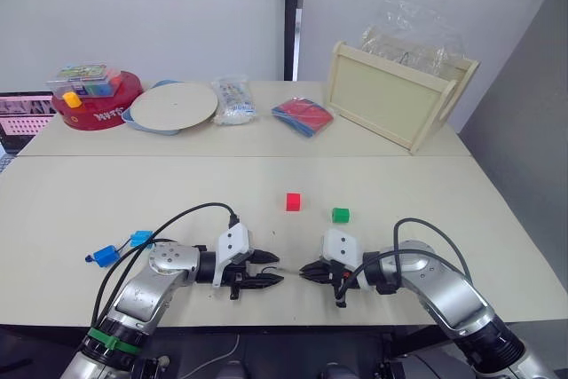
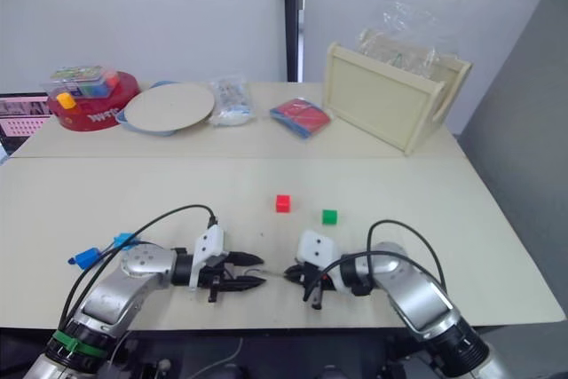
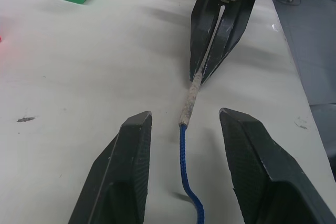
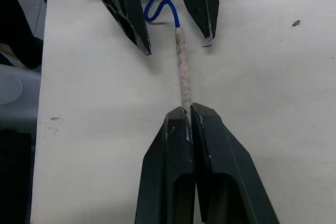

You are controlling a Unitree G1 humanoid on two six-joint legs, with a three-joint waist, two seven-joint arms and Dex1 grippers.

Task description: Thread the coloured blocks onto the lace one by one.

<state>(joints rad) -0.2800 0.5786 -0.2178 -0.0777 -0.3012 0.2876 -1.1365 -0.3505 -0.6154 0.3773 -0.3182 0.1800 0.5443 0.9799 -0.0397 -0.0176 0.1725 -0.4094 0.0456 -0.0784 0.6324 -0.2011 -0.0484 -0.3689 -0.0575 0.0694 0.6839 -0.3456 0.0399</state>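
Your right hand is clenched on the pale stiff tip of the lace, fingers pressed together with the tip pinched at their very ends. Your left hand is released: its two fingers stand wide apart on either side of the lace, touching neither the tip nor the blue cord that curls back between them. The two hands point at each other, tips near but apart, low over the counter.

Beyond the gap between your hands, a little farther out on the counter, sit the red block and the green block, near each other and apart from both hands; the green one lies closer to your right hand. Out past your left forearm lie two blue blocks, one beside the other. Nothing lies between your hands and the red and green blocks.

Well beyond them, at the far side, stand a wooden tray, a flat red-and-blue packet, a round plate and a red tub.
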